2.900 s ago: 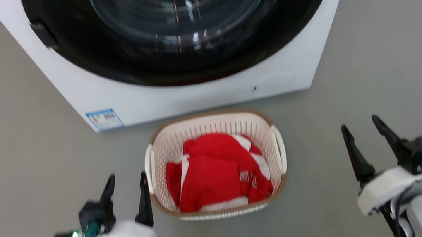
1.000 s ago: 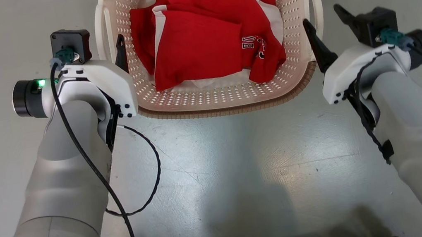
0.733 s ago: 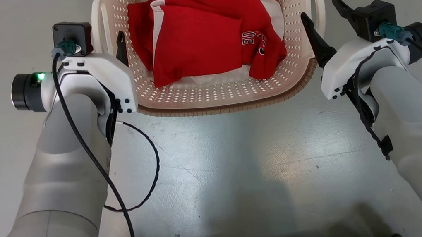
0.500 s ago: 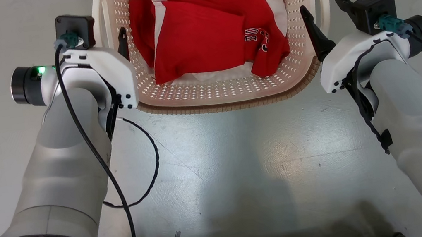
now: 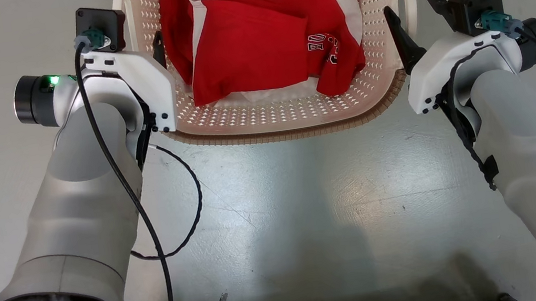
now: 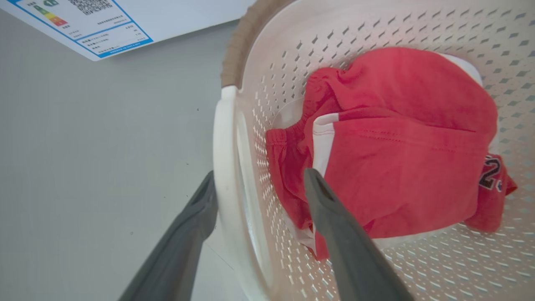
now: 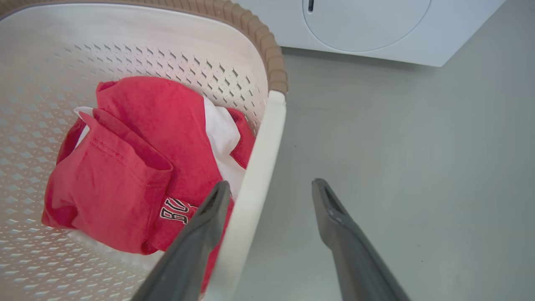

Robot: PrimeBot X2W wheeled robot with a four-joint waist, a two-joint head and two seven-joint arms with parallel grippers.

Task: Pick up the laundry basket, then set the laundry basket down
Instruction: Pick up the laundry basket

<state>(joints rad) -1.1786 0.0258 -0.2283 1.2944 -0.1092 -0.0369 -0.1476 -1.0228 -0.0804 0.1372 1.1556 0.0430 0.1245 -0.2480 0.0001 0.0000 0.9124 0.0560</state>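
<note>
Cream perforated plastic, brown woven-look rim: one laundry basket (image 5: pixel 296 127) standing on the grey floor (image 5: pixel 308 208), near one white washer (image 7: pixel 376 25). Two white loop handles, one per side. Inside lies a red-and-white clothing heap (image 5: pixel 251 41); piece count unclear. Two pincers, two dark fingers each, both released and spread wide. Left pincer (image 6: pixel 260 175) straddles the left handle (image 6: pixel 223 167): one finger inside, one outside. Right pincer (image 7: pixel 271 183) straddles the right handle (image 7: pixel 259 175) likewise.

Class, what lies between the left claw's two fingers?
The white side handle of the laundry basket, seen in the left wrist view: one finger of the left claw is outside it, the other inside, near the red garment.
</note>
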